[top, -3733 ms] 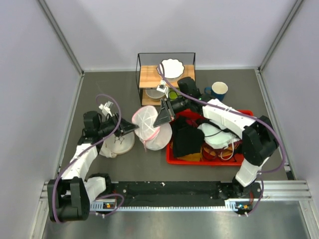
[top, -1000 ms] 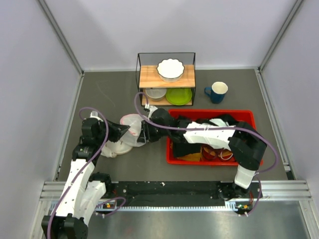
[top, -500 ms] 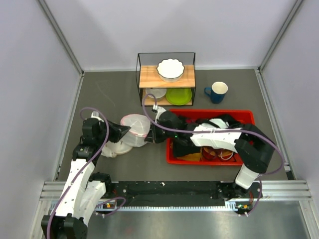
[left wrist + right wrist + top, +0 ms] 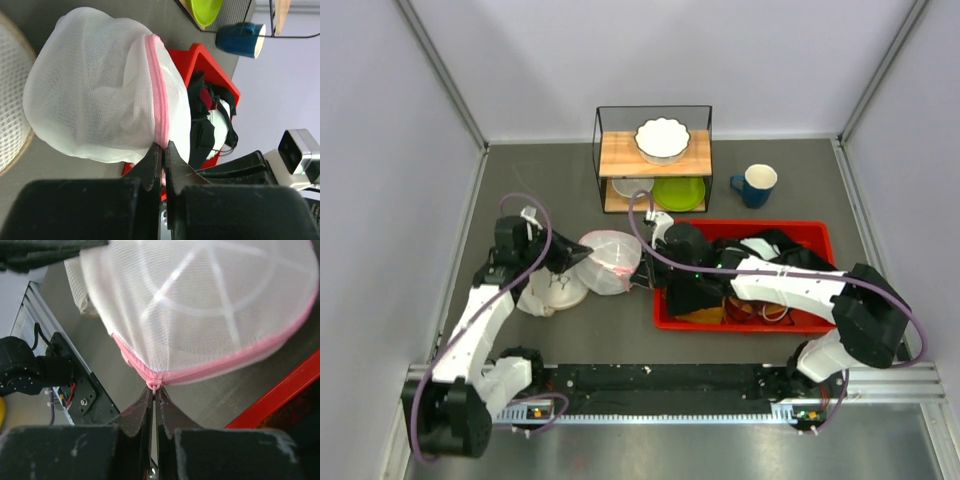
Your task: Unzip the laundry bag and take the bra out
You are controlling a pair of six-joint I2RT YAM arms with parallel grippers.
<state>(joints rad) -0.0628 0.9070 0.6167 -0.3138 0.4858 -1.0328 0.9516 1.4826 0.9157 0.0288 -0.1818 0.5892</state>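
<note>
**A:** Where is the laundry bag (image 4: 95,95)?

**B:** Just off the left wall of the red bin (image 4: 197,54), caught between the two arms. I can't tell whether its underside touches the table, because the arms cover that edge from above.

**A:** What's the left gripper (image 4: 161,150) doing?

**B:** Its tips are pressed together on the pink zipper band (image 4: 159,90), on the side of the bag facing away from the bin.

**A:** And the right gripper (image 4: 153,392)?

**B:** Also closed. It's nipping the small pink zipper tab (image 4: 153,386) on the side of the bag nearest the bin. The band looks shut on either side of the tab. It runs out of frame one way and round the bag's edge the other, so I can't judge the rest.

**A:** Can you see the bra?

**B:** No. The mesh shows only a pale, blurry mass inside, with no cups or straps I could make out.

**A:** Anything else around the bin?

**B:** Inside it is a heap of black and white clothes (image 4: 212,125), partly hidden behind the bag. Past the bag, away from the bin, is a cream padded round (image 4: 11,95), cut off by the frame edge. Beyond the bin's far wall stands a blue mug (image 4: 240,40). Off the far left corner is a green plate (image 4: 205,9), clipped at the top of the left wrist view.
</note>
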